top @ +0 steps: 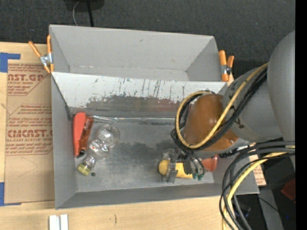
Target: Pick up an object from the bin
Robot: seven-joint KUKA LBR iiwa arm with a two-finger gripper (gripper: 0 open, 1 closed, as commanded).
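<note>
**Gripper.** The gripper is low in the bin, over the floor near the front wall and toward the view's right. Above it sits the orange cover of the wrist, ringed by looped yellow and black cables. The grey arm enters from the view's right.

**Jaws.** Their state cannot be told. Dark gripper parts overlap the thing beneath them, and the gap is not readable.

**Task's thing.** A small yellow thing with dark fittings lies directly at the jaws. Its rounded yellow end sticks out on their left side in the view, and more yellow shows among the dark parts. Whether it is clasped or only lies under them cannot be determined. It rests on the bin floor.

**Other contents.**
- A small red piece lies just beside the jaws on their right side in the view, partly under the cover.
- A clear bulb lies well apart from the jaws, toward the view's left. Its yellowish base points to the front left corner.
- A red tool, long and narrow, lies beyond the bulb from the jaws. It runs along the left wall and touches or nearly touches the bulb.

The floor between the jaws and the bulb is bare, scuffed metal.
</note>
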